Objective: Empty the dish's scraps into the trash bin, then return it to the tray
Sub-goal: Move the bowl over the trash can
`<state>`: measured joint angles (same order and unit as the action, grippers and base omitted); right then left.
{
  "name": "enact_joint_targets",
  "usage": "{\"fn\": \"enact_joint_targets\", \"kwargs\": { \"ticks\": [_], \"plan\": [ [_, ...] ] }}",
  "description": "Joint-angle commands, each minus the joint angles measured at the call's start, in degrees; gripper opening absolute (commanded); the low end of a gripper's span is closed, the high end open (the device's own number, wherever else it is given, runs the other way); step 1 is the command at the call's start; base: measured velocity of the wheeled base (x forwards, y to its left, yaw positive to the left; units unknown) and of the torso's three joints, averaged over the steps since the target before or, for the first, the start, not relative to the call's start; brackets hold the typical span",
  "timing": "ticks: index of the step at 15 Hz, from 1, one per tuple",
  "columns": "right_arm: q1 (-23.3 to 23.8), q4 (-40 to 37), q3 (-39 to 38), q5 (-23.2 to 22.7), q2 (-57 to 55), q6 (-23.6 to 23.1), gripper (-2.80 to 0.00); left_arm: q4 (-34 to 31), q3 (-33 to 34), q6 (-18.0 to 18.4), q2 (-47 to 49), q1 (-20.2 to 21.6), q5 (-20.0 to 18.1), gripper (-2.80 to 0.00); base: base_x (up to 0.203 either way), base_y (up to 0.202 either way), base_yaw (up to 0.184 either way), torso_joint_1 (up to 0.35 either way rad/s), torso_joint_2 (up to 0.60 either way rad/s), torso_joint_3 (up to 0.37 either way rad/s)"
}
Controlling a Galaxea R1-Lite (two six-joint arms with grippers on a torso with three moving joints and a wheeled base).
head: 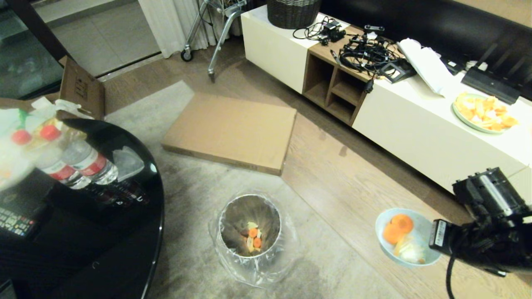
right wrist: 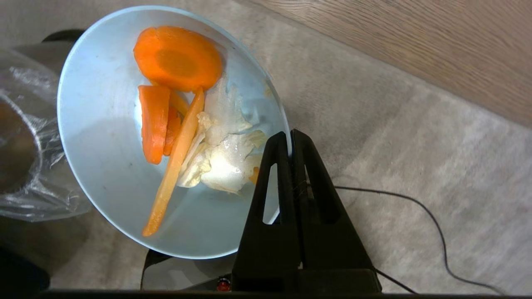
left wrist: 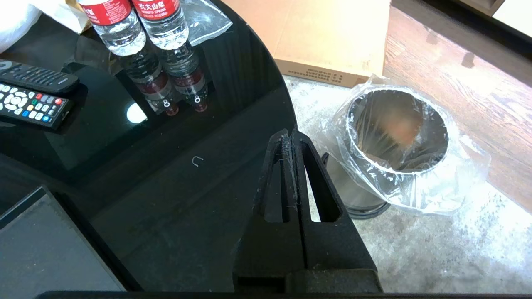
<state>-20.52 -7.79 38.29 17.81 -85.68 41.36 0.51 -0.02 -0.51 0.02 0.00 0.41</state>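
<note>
Right gripper [right wrist: 289, 143] pinches the dish [right wrist: 104, 182] by its thin near rim; smooth, rigid, slippery; scraps [right wrist: 178, 120] loose inside.

The right arm reaches in from the lower right of the head view, its dark wrist angled toward the middle; the right claw [right wrist: 289, 139] has its two black fingers pressed together, pinching the rim of the dish [right wrist: 108, 124], which it holds aloft and tilted; the left claw [left wrist: 289, 139] points nearly level with its fingers closed flat against each other, gripping nothing.
</note>
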Motion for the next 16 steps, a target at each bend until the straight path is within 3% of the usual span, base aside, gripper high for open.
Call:
{"fn": "enact_joint_targets", "kwargs": {
  "ticks": [1,7,11,16],
  "plan": [
    [-3.7,0.0,3.9,0.3,-5.3,0.3,-2.8,0.0,0.0,0.0,0.0,0.0,0.0,-2.8,0.0,0.0,0.0,0.0,0.0,0.0],
    [-8.4,0.0,15.6,0.6,-13.5,0.2,-2.8,0.0,0.0,0.0,0.0,0.0,0.0,-2.8,0.0,0.0,0.0,0.0,0.0,0.0],
    [-12.0,0.0,23.6,3.6,-19.1,-0.6,-2.8,0.0,0.0,0.0,0.0,0.0,0.0,-2.8,0.0,0.0,0.0,0.0,0.0,0.0],
    [-15.0,4.0,24.8,6.8,-21.9,-4.4,-2.8,0.0,0.0,0.0,0.0,0.0,0.0,-2.8,0.0,0.0,0.0,0.0,0.0,0.0]
  ]
}}
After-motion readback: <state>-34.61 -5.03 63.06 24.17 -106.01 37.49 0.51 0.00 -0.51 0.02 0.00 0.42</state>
